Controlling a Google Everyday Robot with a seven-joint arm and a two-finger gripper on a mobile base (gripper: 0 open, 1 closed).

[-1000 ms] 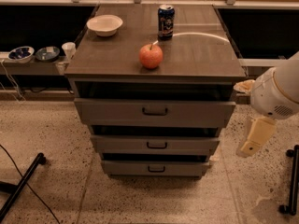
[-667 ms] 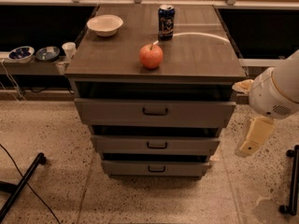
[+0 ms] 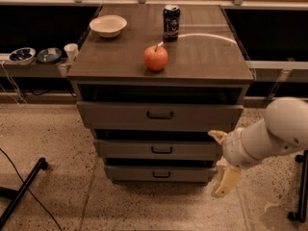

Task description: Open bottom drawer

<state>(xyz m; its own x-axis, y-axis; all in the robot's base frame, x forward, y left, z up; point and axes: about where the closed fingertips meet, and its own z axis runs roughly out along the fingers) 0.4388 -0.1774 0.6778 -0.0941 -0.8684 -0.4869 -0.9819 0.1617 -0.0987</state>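
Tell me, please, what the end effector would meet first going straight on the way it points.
Probably the floor: the end effector points down, just right of the bottom drawer, though depth is unclear.

Single elevated view, angled down at the cabinet (image 3: 115, 114) front from near, gripper (image 3: 222, 160) at lower right.

My arm (image 3: 284, 129) enters from right edge, white forearm angled down toward left. My gripper (image 3: 215, 163) sits low at right of view, tan fingers (image 3: 227, 181) spread wide apart: one pointing left at top, other hanging down below wrist.
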